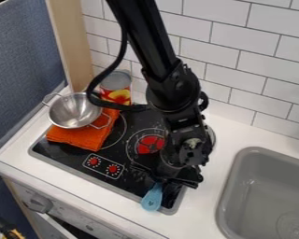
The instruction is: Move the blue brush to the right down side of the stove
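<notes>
Lying at the front right corner of the flat black stove (132,185) is the light blue brush (152,199). Its wide end crosses the front rim, and its narrow part goes below the black metal gripper (164,181). You cannot tell from here whether the gripper is closed on it or free. The gripper is low over this corner, but whether for setting the brush down or for picking it up is not clear. If you need the brush fully on the stove, 1 small push backward can help. The silver metal colander (74,111) sits on the folded orange cloth (83,137), well apart from this work.
</notes>
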Controlling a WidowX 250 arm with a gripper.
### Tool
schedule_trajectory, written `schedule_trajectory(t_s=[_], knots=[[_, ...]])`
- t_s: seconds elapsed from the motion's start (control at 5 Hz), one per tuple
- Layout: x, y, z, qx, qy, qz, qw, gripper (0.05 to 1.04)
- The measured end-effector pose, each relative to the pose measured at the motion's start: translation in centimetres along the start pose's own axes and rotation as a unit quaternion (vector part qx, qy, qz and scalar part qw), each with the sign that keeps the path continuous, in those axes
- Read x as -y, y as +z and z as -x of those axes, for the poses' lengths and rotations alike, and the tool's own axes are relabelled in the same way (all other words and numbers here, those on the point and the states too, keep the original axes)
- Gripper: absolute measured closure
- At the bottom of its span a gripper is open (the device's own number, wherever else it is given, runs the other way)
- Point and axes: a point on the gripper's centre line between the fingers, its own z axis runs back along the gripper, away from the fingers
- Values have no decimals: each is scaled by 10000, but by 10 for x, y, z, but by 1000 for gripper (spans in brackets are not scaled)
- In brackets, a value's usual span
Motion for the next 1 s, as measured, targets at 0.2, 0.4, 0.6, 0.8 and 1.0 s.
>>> schedule_trajectory(t_s=[0.2,0.4,0.6,0.8,1.0], knots=[[2,0,-4,-43,55,-48,10000,451],[1,1,-7,-112,74,-32,9999,195],[-4,0,-8,-292,155,38,9994,77],[-4,11,-11,-282,150,119,9994,81],[-6,28,-19,-192,251,337,9989,83]])
